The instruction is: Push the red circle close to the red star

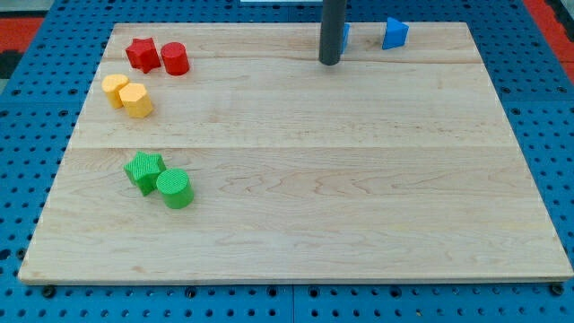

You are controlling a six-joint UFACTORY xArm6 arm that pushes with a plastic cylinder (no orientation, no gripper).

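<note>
The red circle [174, 58] stands at the view's top left of the wooden board [305, 179], right beside the red star [142, 54], touching or almost touching its right side. My tip [329, 62] is at the view's top centre, far to the right of both red blocks, next to a blue block [344, 36] partly hidden behind the rod.
A blue block [395, 33] sits at the top right of centre. Two yellow blocks, a rounded one [115, 90] and a hexagonal one [136, 100], lie below the red pair. A green star [143, 170] and green circle [175, 188] lie lower left.
</note>
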